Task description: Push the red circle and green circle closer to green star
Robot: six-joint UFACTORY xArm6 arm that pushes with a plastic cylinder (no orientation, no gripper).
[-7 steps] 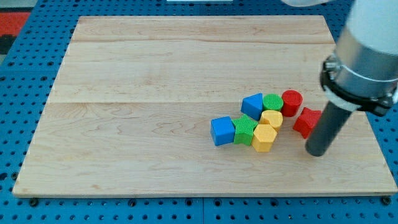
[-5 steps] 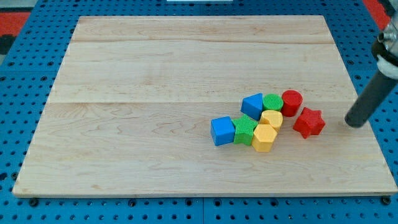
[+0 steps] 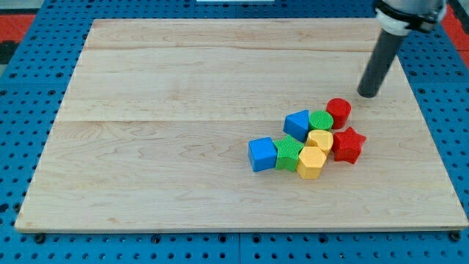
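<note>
Wooden table (image 3: 183,88) on a blue pegboard (image 3: 22,95), with all blocks bunched in the lower right of the frame. No fingers on this arm, only a dark rod (image 3: 377,62) coming down from the upper right; my tip (image 3: 367,94) resting on the table, up and to the right of the cluster, near the red circle (image 3: 338,112) but apart from it, holding nothing. Red circle at the cluster's upper right, touching the green circle (image 3: 320,121) on its left. Green circle wedged between the red circle and a blue block of roughly triangular outline (image 3: 297,125), with a yellow block (image 3: 319,140) directly below it. Green star (image 3: 290,154) lower down and further left, touching a blue cube (image 3: 262,154) on its left and a yellow hexagonal block (image 3: 311,162) on its right. Green circle close to the green star, up and to its right, contact between them not clear. Red star (image 3: 348,144) at the right edge of the cluster, below the red circle and just beside the upper yellow block.
</note>
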